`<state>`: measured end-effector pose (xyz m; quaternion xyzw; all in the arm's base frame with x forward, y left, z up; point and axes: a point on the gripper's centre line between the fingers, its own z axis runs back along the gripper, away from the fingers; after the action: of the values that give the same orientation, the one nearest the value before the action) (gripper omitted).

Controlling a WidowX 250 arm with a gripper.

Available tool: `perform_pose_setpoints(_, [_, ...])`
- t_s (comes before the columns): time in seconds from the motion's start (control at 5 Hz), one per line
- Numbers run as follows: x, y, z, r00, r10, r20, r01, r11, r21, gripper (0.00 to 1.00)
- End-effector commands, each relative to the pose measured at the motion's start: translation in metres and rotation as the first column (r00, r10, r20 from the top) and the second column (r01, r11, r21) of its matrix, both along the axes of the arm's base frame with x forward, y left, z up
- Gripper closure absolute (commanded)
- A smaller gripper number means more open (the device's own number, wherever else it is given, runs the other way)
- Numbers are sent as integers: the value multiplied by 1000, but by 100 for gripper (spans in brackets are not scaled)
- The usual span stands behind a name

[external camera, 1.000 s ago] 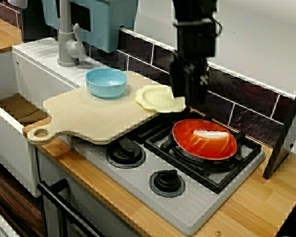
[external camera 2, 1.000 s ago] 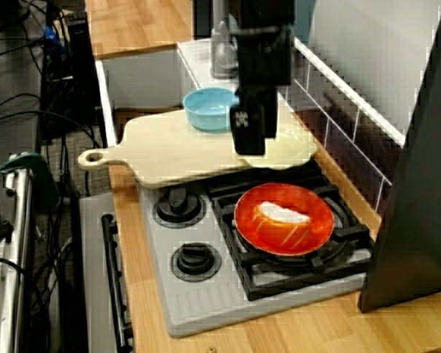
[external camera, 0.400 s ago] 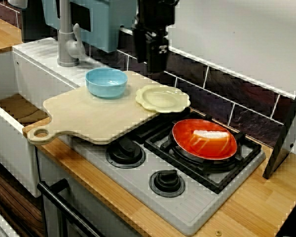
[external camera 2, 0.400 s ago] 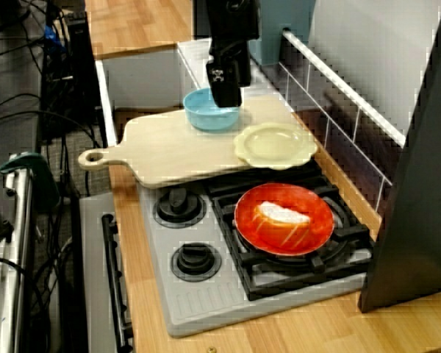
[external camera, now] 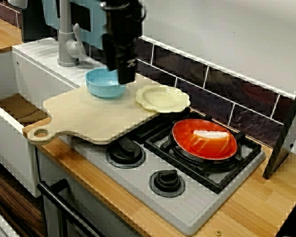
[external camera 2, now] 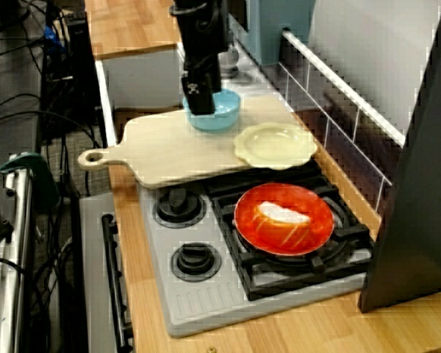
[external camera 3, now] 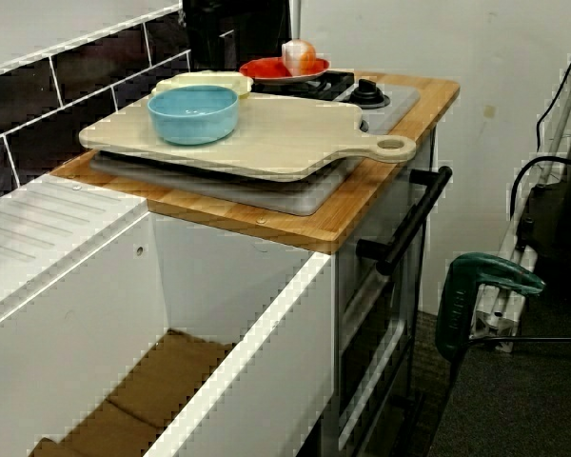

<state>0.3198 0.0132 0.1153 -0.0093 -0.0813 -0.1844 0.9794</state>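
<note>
One arm vertical, hand pointing down over blue bowl; finger opening not discernible.

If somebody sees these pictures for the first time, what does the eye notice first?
The black gripper hangs close by the blue bowl on the pale cutting board. Beside the bowl lies a yellow plate, and an orange dish with something white on it sits on the stove.
</note>
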Motion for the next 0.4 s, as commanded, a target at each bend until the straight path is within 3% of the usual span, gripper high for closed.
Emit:
perform_pose_setpoints(0.0, [-10, 33, 27, 983, 152, 101, -151, 988, -15, 0])
perform_pose_setpoints(0.2, [-3, 39, 28, 974, 206, 92, -204, 979, -30, 0])
